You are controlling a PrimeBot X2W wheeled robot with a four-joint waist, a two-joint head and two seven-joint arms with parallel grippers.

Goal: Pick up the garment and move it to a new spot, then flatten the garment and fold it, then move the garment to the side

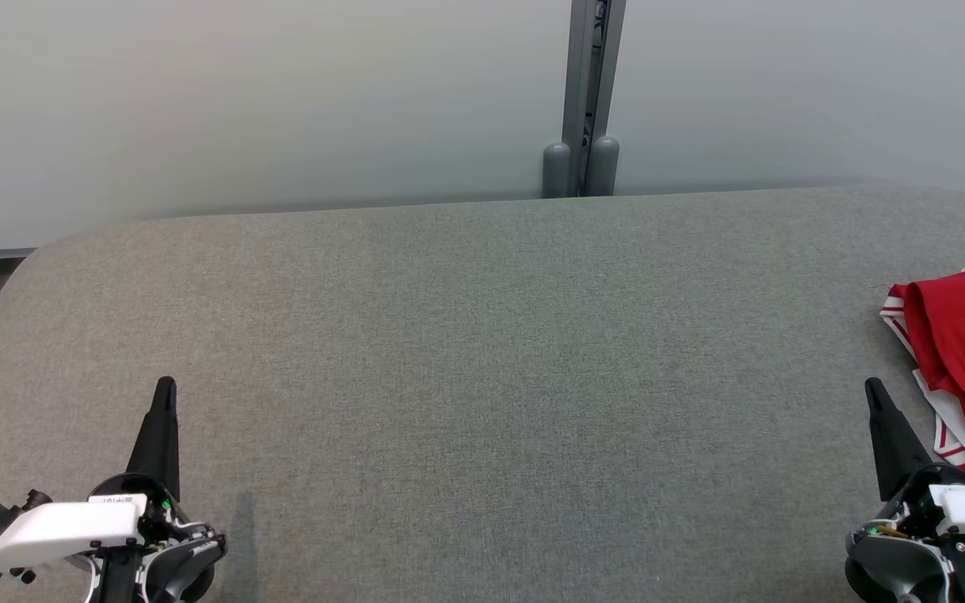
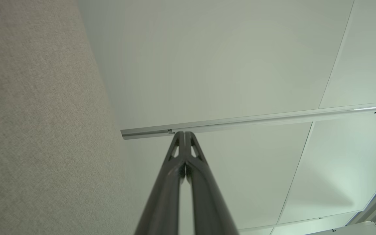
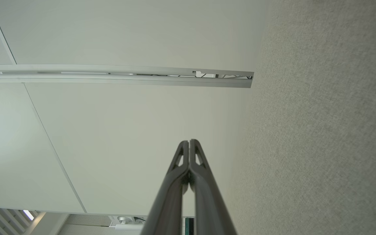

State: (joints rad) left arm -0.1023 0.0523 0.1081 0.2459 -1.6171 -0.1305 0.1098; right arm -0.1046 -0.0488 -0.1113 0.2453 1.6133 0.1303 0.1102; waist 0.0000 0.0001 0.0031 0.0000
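Observation:
The garment (image 1: 964, 360) is red with white striped trim and lies folded at the right edge of the grey table (image 1: 482, 377), partly cut off by the head view's border. My right gripper (image 1: 873, 388) is shut and empty at the lower right, its tip just left of the cloth and apart from it. At the lower left my left gripper (image 1: 166, 385) is shut with nothing in it, far from the garment. Both wrist views look along closed fingers, the left gripper (image 2: 184, 133) and the right gripper (image 3: 189, 142), toward the wall.
A pale wall stands behind the table, with a grey vertical post (image 1: 587, 100) at its far edge. The table's rounded left corner (image 1: 38, 251) drops off toward a dark object at the far left. The wrist views show the wall rail (image 2: 240, 120).

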